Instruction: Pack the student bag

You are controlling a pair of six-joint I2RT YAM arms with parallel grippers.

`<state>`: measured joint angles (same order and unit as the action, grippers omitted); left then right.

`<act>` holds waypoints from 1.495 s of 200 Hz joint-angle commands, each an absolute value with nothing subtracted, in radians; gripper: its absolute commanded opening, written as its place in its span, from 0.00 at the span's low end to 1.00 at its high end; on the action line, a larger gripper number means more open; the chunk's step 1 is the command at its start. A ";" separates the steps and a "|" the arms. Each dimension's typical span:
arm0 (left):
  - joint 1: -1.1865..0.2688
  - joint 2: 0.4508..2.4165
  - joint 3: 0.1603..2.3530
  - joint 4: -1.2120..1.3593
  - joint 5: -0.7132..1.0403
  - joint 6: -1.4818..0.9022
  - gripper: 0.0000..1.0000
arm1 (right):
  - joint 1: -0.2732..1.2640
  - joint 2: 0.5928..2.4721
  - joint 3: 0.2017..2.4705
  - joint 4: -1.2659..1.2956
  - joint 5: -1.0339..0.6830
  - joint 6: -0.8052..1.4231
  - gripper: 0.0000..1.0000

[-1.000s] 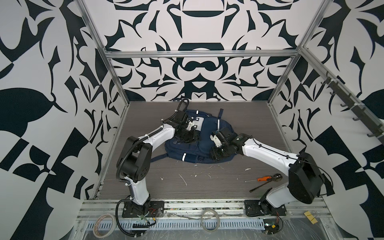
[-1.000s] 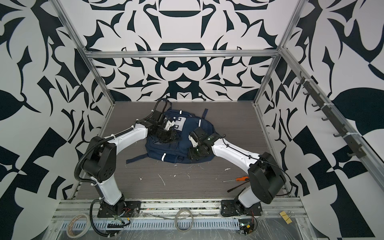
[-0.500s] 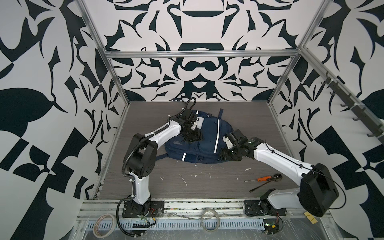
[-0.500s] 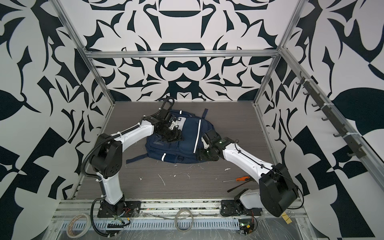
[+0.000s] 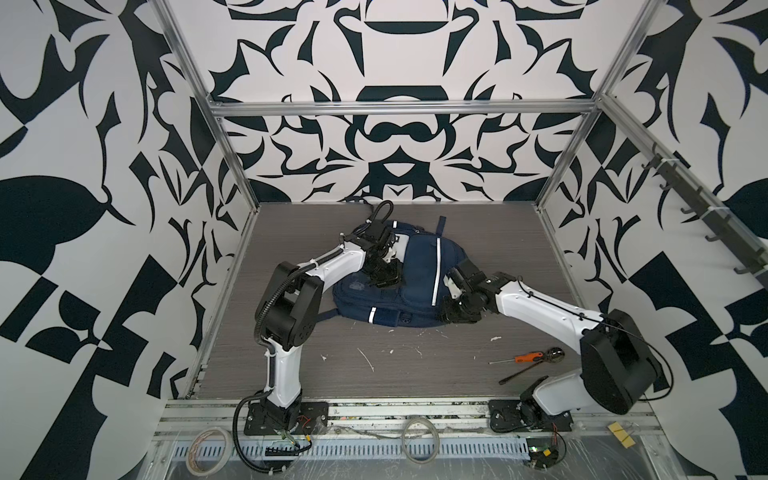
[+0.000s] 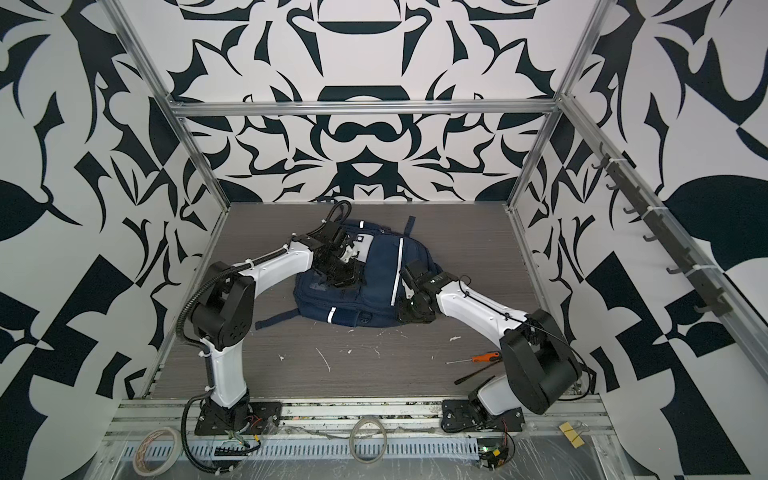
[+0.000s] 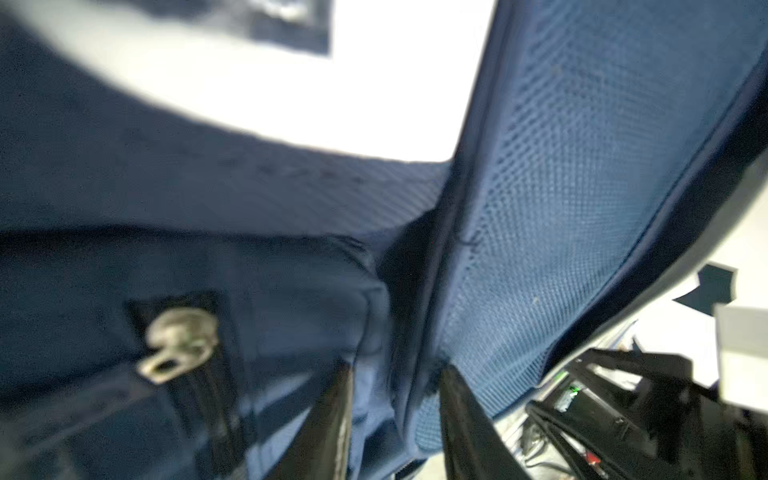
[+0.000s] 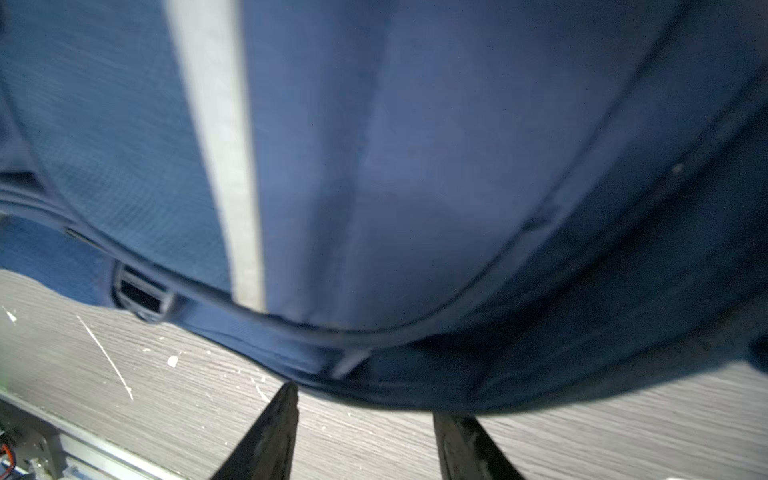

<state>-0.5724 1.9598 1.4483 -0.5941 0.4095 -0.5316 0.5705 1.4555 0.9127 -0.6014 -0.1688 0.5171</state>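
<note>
Grey wood-grain floor (image 5: 415, 374), flecked with white scraps. Behind floor and to both sides, white walls (image 5: 399, 137) with bold black leaf shapes, edged by aluminium frame (image 5: 399, 107). Right of floor, dark hook rail (image 5: 702, 208). In front of floor, metal base (image 5: 395, 417). Even, bright light

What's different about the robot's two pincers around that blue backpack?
The left pincer is atop the student bag, the right pincer low at its near right edge. The left pincer has a fabric fold between its fingers; the right pincer's fingers stand apart over bare table. Both face the bag.
</note>
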 commanded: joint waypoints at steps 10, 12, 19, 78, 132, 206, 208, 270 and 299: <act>-0.584 1.984 1.432 -0.545 0.476 -0.543 0.39 | 0.571 1.407 0.966 -0.609 -0.137 0.505 0.53; -0.584 1.982 1.431 -0.542 0.481 -0.544 0.41 | 0.571 1.407 0.965 -0.608 -0.137 0.505 0.53; -0.585 1.981 1.431 -0.534 0.489 -0.546 0.48 | 0.571 1.409 0.962 -0.607 -0.140 0.505 0.53; -0.599 1.986 1.469 -0.521 0.517 -0.527 0.39 | 0.571 1.413 0.913 -0.573 -0.146 0.529 0.52; -0.604 2.013 1.580 -0.582 0.483 -0.522 0.37 | 0.571 1.405 0.880 -0.561 -0.147 0.538 0.49; -0.607 2.004 1.671 -0.708 0.358 -0.472 0.51 | 0.533 1.351 0.833 -0.545 -0.136 0.570 0.46; -0.608 2.005 1.671 -0.710 0.357 -0.475 0.52 | 0.531 1.350 0.832 -0.544 -0.136 0.571 0.46; -0.627 2.090 1.711 -0.661 0.386 -0.501 0.50 | 0.505 1.315 0.798 -0.534 -0.148 0.589 0.46; -0.642 2.118 1.731 -0.651 0.380 -0.508 0.47 | 0.500 1.285 0.780 -0.540 -0.141 0.597 0.46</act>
